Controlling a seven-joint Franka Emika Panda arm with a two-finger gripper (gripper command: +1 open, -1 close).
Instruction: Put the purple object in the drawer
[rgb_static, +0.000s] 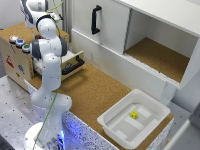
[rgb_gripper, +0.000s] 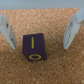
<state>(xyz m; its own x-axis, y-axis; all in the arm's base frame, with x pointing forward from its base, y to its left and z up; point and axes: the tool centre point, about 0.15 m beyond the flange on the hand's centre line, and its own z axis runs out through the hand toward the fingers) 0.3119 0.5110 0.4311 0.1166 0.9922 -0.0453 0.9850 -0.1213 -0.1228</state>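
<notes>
In the wrist view a purple block (rgb_gripper: 34, 47) with a yellow mark on its top lies on a cork surface. My gripper (rgb_gripper: 40, 44) is open, with one pale finger (rgb_gripper: 8, 33) on each side of the block and neither touching it. In the exterior view the arm (rgb_static: 49, 55) bends over the light wooden box (rgb_static: 14, 57) at the exterior view's left; the gripper and the block are hidden there. The box's pale drawer (rgb_static: 70, 59) with a black bar handle (rgb_static: 75, 65) is pulled out.
Coloured buttons (rgb_static: 19, 42) sit on the box top. A large white cabinet (rgb_static: 115, 37) with a vertical black handle (rgb_static: 96, 19) stands behind the cork table (rgb_static: 95, 92). A white plastic tub (rgb_static: 111, 122) holds a small yellow piece (rgb_static: 134, 114).
</notes>
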